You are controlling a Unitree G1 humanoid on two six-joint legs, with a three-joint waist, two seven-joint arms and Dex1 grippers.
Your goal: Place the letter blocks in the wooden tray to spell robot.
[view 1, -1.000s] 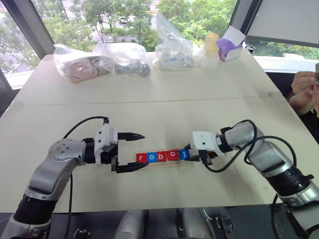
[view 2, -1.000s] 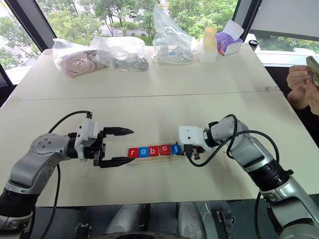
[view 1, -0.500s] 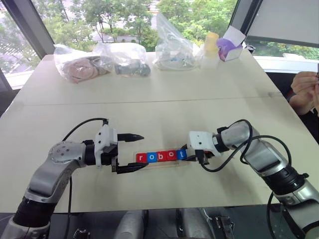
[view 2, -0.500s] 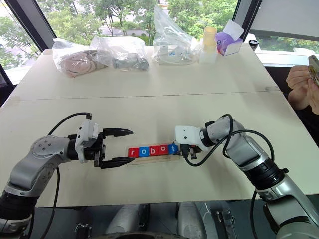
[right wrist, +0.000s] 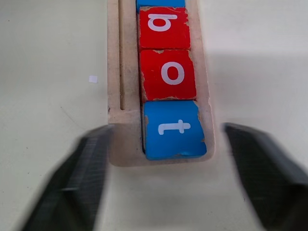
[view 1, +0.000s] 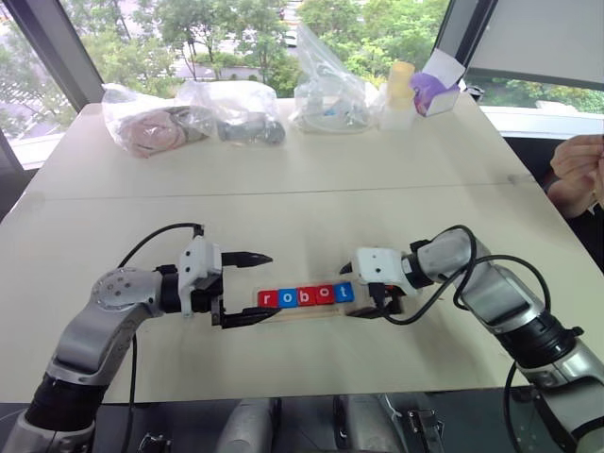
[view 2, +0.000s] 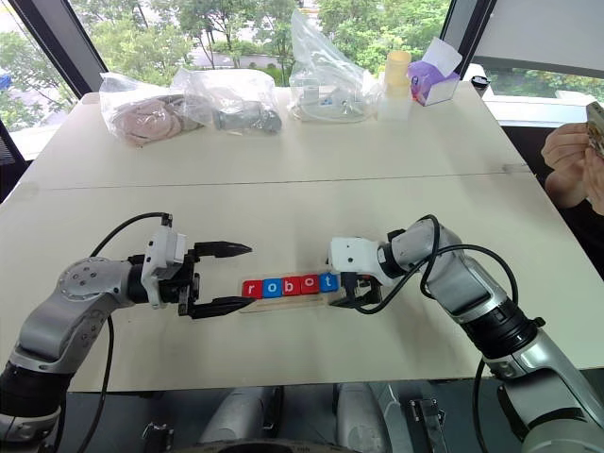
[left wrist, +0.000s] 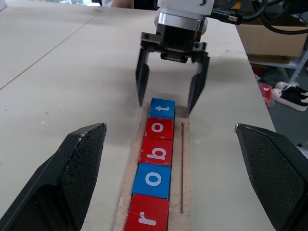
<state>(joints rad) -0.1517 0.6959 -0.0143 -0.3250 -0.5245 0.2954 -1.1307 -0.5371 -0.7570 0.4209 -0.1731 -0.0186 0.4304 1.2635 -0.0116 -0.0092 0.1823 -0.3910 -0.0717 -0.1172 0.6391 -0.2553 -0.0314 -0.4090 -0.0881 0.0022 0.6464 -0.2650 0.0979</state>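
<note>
Left wrist view shows the right hand (left wrist: 168, 96) now spread wide, having let go of the blue t block (left wrist: 161, 109). All five letter blocks (view 1: 305, 297) sit in the wooden tray (left wrist: 185, 163) on the worktop (view 1: 302, 217), spelling robot. The left hand (view 1: 247, 288) stays wide, empty.

letter blocks (left wrist: 155, 169) spelling robot (red, blue), in wooden tray (left wrist: 186, 159)

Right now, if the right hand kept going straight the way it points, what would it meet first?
The blue t block at the tray end; the open right hand already straddles it, though depth is unclear.
</note>
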